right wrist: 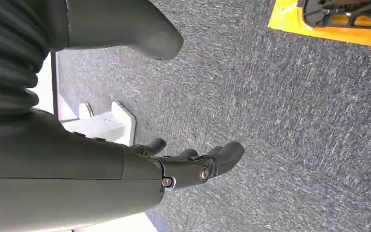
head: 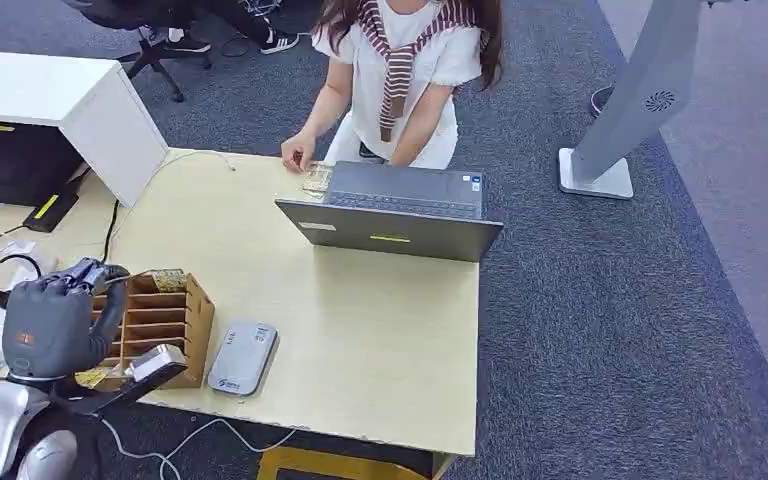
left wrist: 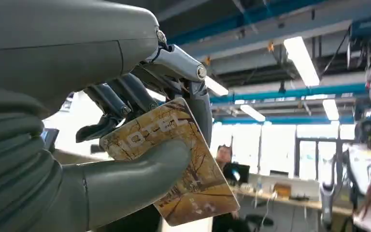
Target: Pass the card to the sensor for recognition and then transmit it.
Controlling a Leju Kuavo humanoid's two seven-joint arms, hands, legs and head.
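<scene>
A light wooden table (head: 360,330) on grey carpet carries a wooden card rack (head: 160,318), a grey sensor (head: 243,357) just beside it and an open laptop (head: 395,212), with a person (head: 400,70) at the far edge. The left hand (head: 55,325) is raised by the rack, pinching the card (left wrist: 174,164) between thumb (left wrist: 135,179) and fingers (left wrist: 125,96), its long axis slanting out past the thumb. The right hand (right wrist: 174,164) hangs over carpet, fingers loosely apart, holding nothing.
</scene>
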